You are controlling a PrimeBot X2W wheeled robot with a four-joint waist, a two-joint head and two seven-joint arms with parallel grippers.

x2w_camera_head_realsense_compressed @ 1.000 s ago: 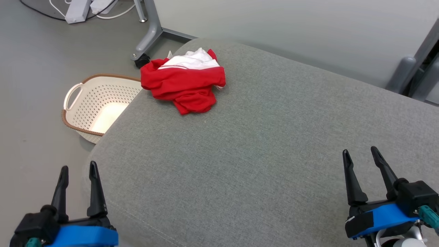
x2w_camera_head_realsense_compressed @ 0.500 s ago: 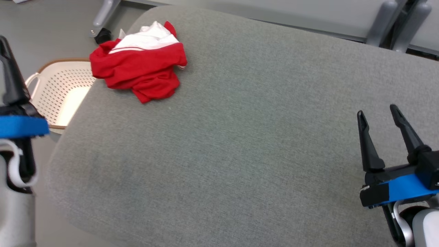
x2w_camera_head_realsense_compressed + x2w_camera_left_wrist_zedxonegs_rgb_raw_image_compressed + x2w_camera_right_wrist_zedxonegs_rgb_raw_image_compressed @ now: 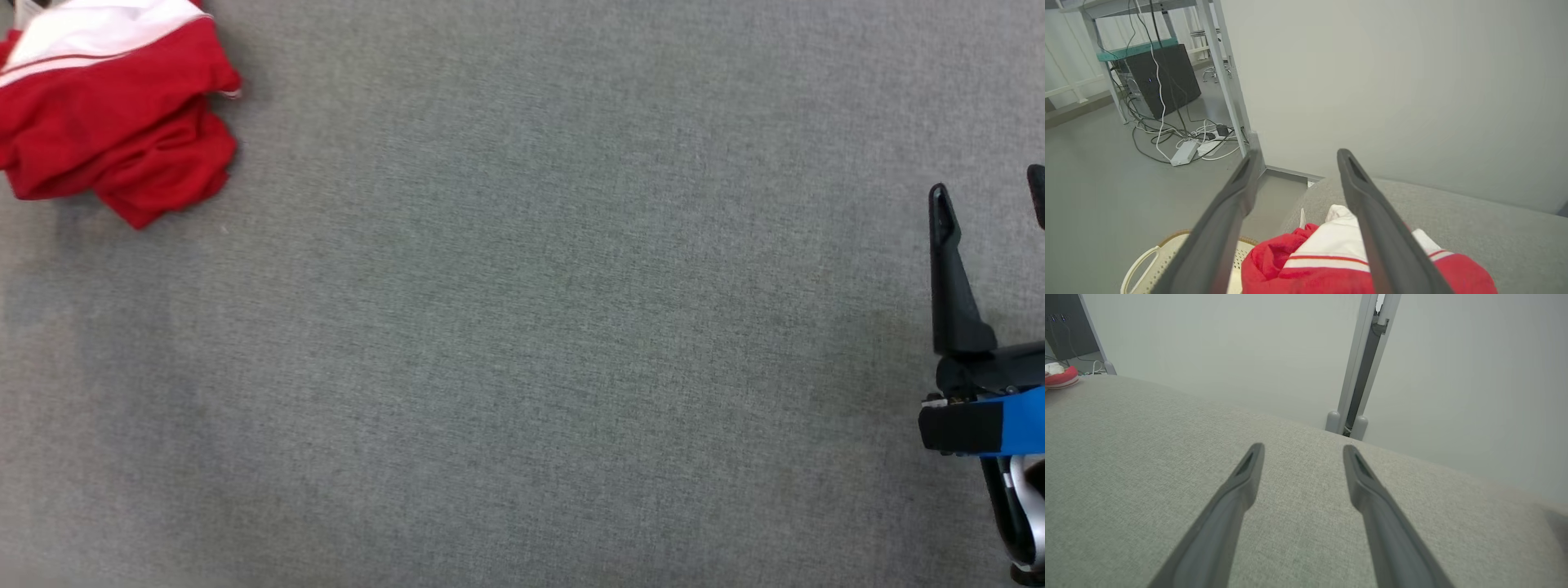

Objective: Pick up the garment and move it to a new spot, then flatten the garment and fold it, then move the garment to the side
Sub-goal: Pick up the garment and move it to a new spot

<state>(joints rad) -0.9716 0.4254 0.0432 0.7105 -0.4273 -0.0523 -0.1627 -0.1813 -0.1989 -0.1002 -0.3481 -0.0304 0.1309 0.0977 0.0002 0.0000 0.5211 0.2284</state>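
Garment crumpled on cushion, just below left gripper, jaws wide; right gripper, equally wide, well apart from garment.

Garment cropped at upper-left edge

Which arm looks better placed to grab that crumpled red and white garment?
Probably left. The open left gripper points out over the garment, close by; the right gripper, also open, sits far across the grey cushion.

grey cushion, crumpled red-white garment
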